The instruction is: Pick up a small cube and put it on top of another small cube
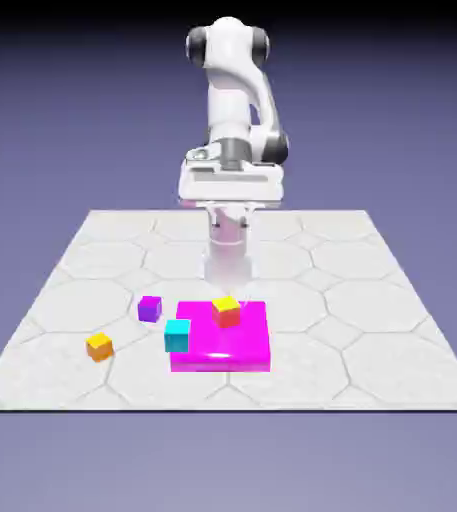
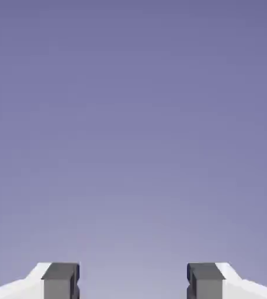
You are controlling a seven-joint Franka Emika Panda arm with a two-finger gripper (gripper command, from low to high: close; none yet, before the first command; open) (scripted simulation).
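- On the table (image 1: 312,385), toward the exterior view's left, your orange cube (image 1: 100,347) sits apart from the magenta block (image 1: 222,345)
- Handling, as judged: light, stiff, not fragile, perhaps slick; take it squarely across two opposite side faces, at mid-height
- The yellow-topped cube (image 1: 226,312), your stacking target, rests on that block
- Your gripper (image 2: 133,281) stands spread, nothing between its fingertips
- Your arm (image 1: 234,90) holds the hand high, well apart from every cube

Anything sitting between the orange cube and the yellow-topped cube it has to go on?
Partly: the purple cube and cyan cube flank the low route from the orange cube to the yellow-topped cube, the cyan one nearest the line. Nothing visible stands above them.
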